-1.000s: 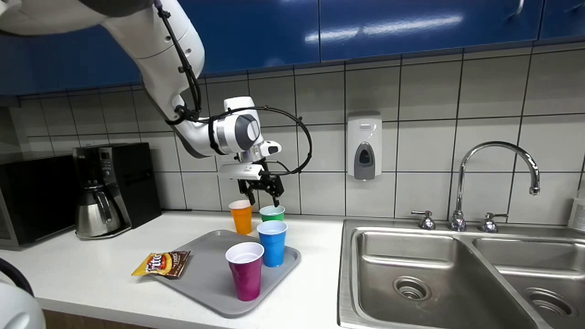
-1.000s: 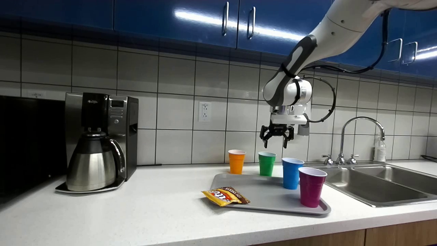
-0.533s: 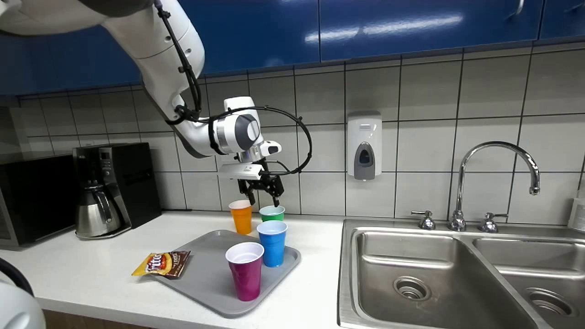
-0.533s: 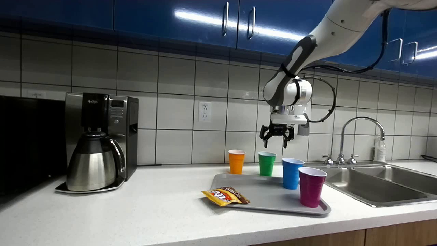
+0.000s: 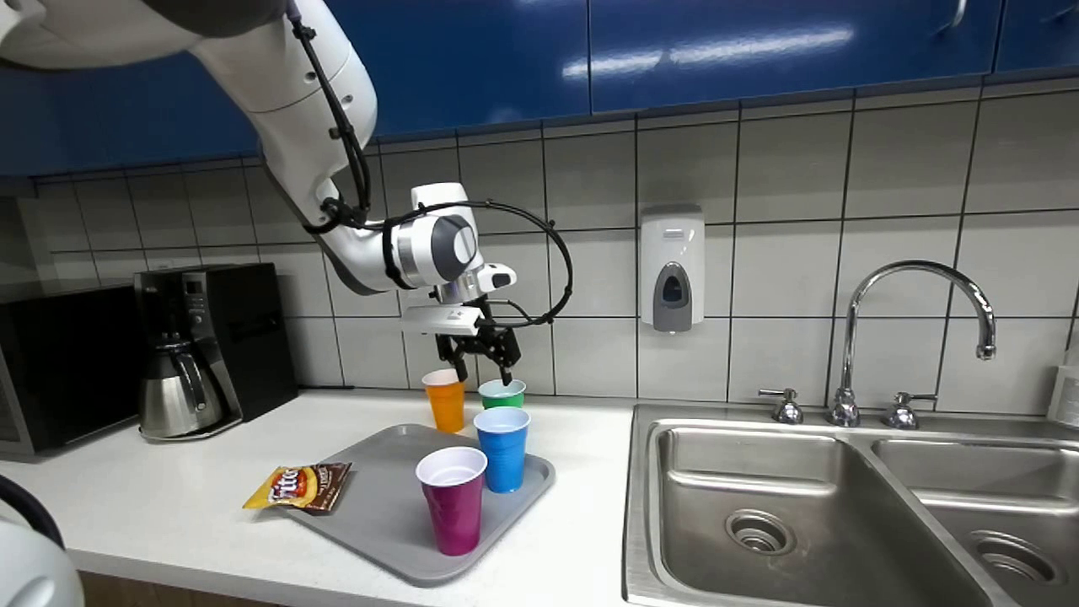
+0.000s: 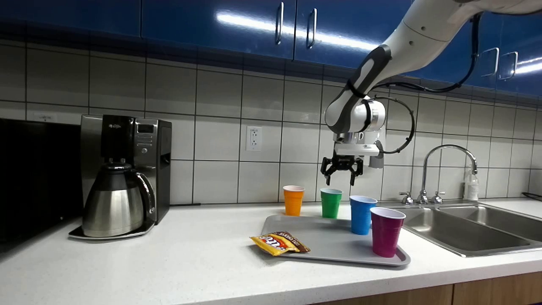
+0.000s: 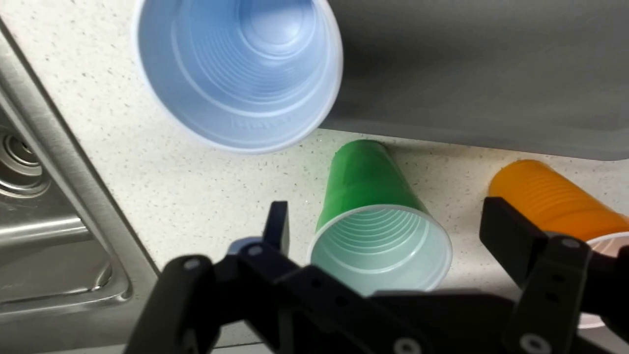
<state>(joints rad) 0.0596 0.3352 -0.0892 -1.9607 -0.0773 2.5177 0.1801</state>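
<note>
My gripper (image 5: 484,377) is open and empty, pointing down above the green cup (image 6: 330,206). In the wrist view, the fingers (image 7: 385,209) stand apart on either side of the green cup's (image 7: 362,179) open rim, not touching it. An orange cup (image 6: 293,204) stands beside the green one; the right finger partly covers it in the wrist view (image 7: 545,194). Both stand on the counter behind a grey tray (image 6: 324,241). A blue cup (image 5: 504,459) and a purple cup (image 5: 456,514) stand upright on the tray. The purple cup is out of the wrist view.
A yellow and brown snack bag (image 6: 271,244) lies over the tray's edge. A steel sink (image 5: 642,506) with a faucet (image 5: 910,268) is beside the tray. A coffee maker (image 6: 163,178) stands on the counter. Blue cabinets (image 6: 220,34) hang above; a soap dispenser (image 5: 672,270) is on the wall.
My gripper has moved slightly down and a little to the left in both exterior views, staying open. The cups, tray and bag have not moved.
</note>
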